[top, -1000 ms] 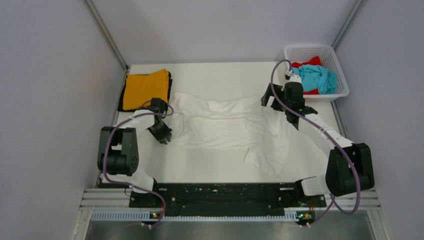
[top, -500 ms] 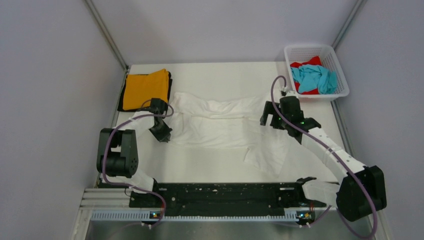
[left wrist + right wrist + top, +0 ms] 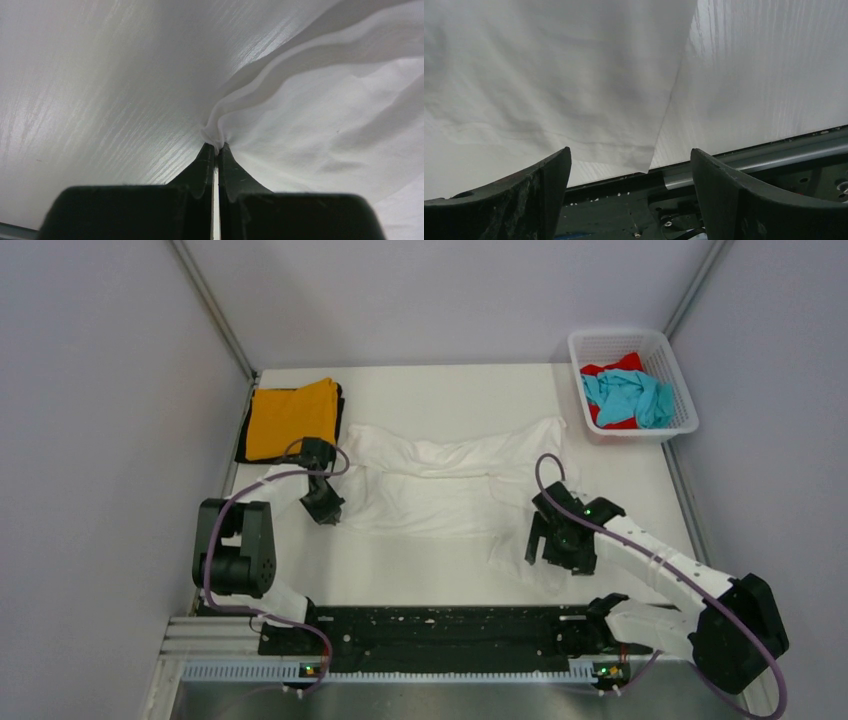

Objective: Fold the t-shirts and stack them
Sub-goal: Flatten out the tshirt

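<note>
The large white t-shirt (image 3: 450, 485) lies spread and wrinkled across the middle of the table. My left gripper (image 3: 327, 508) is shut on its left edge, pinching a bunch of white cloth (image 3: 216, 135) at the fingertips. My right gripper (image 3: 545, 545) is open and empty over the shirt's near right corner (image 3: 644, 162), jaws wide apart either side of it. The folded orange t-shirt (image 3: 290, 418) lies on the black one (image 3: 243, 445) at the back left. The teal t-shirt (image 3: 630, 395) and red one (image 3: 625, 365) are in the basket.
The white mesh basket (image 3: 632, 340) stands at the back right corner. The black rail (image 3: 440, 635) with the arm bases runs along the near edge, seen also in the right wrist view (image 3: 734, 170). Grey walls close in on both sides.
</note>
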